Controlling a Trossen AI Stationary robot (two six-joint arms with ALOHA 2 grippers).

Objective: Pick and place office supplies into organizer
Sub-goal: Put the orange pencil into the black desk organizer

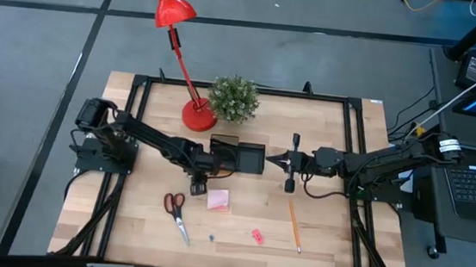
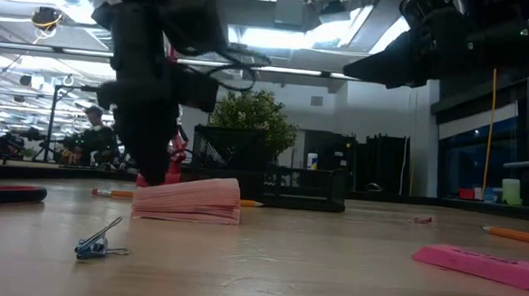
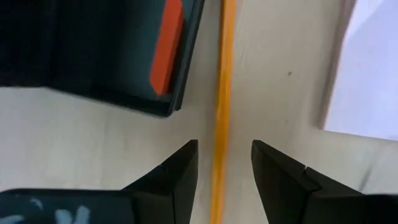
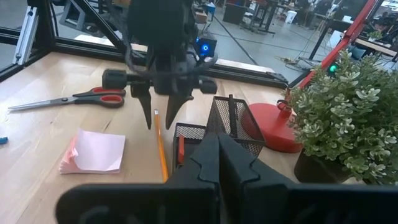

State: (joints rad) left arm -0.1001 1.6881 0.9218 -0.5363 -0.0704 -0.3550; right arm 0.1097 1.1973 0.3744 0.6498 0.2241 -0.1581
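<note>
An orange pencil (image 3: 221, 93) lies flat on the wooden table beside the black organizer (image 3: 93, 56), which holds an orange-red piece (image 3: 166, 46). My left gripper (image 3: 224, 149) points down over the pencil, open, one finger on each side and a gap to both. The pink sticky-note pad (image 1: 218, 200) lies just right of it, and red-handled scissors (image 1: 175, 213) lie nearer the front. A second pencil (image 1: 295, 223), a pink bit (image 1: 257, 235) and a small blue clip (image 2: 96, 243) rest on the table. My right gripper (image 1: 272, 161) hovers shut by the organizer's right side.
A red desk lamp stands with its base (image 1: 197, 115) behind the organizer, next to a green potted plant (image 1: 234, 99). A black mesh holder (image 4: 233, 121) rises at the organizer's back. A black frame (image 1: 138, 86) borders the table.
</note>
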